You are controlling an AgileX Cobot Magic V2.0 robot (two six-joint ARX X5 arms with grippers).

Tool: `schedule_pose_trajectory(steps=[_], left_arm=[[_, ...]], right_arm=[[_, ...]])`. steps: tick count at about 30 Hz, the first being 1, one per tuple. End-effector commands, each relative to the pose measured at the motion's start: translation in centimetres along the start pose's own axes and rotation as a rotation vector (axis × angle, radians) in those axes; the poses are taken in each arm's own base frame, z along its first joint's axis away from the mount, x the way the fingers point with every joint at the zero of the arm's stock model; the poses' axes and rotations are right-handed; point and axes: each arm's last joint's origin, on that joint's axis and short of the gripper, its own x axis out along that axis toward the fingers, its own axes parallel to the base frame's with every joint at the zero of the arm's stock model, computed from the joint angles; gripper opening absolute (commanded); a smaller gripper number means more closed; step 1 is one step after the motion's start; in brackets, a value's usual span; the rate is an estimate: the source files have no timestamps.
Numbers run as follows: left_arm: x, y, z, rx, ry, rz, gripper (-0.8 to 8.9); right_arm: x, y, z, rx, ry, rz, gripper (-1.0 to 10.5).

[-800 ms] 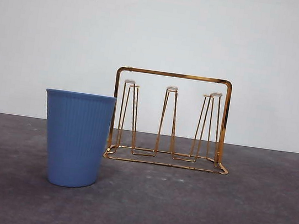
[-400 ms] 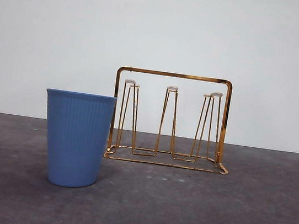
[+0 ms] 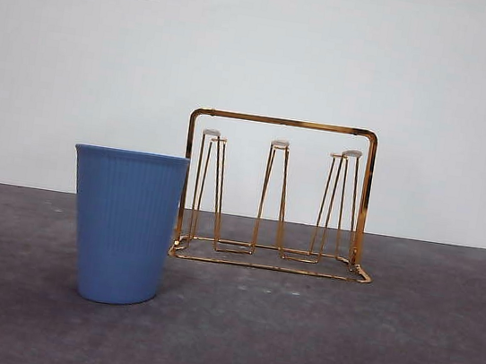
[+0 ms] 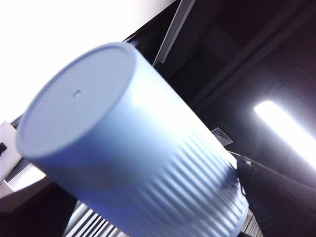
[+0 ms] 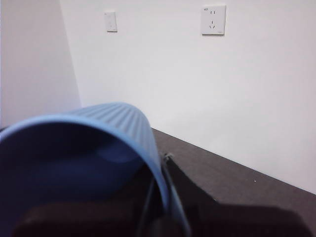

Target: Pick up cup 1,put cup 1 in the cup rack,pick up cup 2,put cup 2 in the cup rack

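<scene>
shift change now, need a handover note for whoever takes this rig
Left gripper: open at a blue ribbed plastic cup, raised, out of the front view.
Right gripper: shut on the rim of the same blue ribbed cup, which is tilted.
A second blue cup stands upright left of the gold wire cup rack, with no gripper near it.
Done: the right gripper's grasp. Left: rack the cups; every peg is bare.

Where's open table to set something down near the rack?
Front view: bare table right of the cup rack and in front of it. All the rack's pegs are bare. Tight at the rack's left end, where the blue cup overlaps its frame.
</scene>
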Motion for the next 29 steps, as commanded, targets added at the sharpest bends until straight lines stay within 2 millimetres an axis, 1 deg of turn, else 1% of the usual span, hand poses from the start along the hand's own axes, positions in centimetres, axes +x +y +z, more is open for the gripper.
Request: schedule_pose_trajectory(steps=[1, 4, 9, 19, 22, 24, 29], left_arm=[[0.1, -0.1, 0.2, 0.016, -0.016, -0.018, 7.18], [0.1, -0.1, 0.2, 0.016, -0.016, -0.018, 7.18], [0.1, -0.1, 0.2, 0.016, -0.016, -0.018, 7.18], [0.1, -0.2, 0.3, 0.017, -0.02, -0.025, 7.07], [0.1, -0.2, 0.3, 0.018, -0.019, -0.024, 5.5], [0.1, -0.2, 0.3, 0.018, -0.018, -0.025, 4.65], [0.1, -0.2, 0.3, 0.018, -0.018, -0.025, 3.29]], right_arm=[[0.1, 0.0, -0.3, -0.016, 0.012, -0.013, -0.1], [0.2, 0.0, -0.5, -0.015, 0.039, -0.011, -0.1], [0.8, -0.1, -1.5, -0.031, 0.131, -0.008, -0.1], [0.6, -0.1, -2.0, -0.052, 0.185, -0.026, -0.1], [0.6, -0.1, -2.0, -0.054, 0.18, -0.036, -0.1], [0.6, -0.1, -2.0, -0.054, 0.182, -0.036, -0.1], [0.6, -0.2, -2.1, -0.054, 0.189, -0.044, -0.1]])
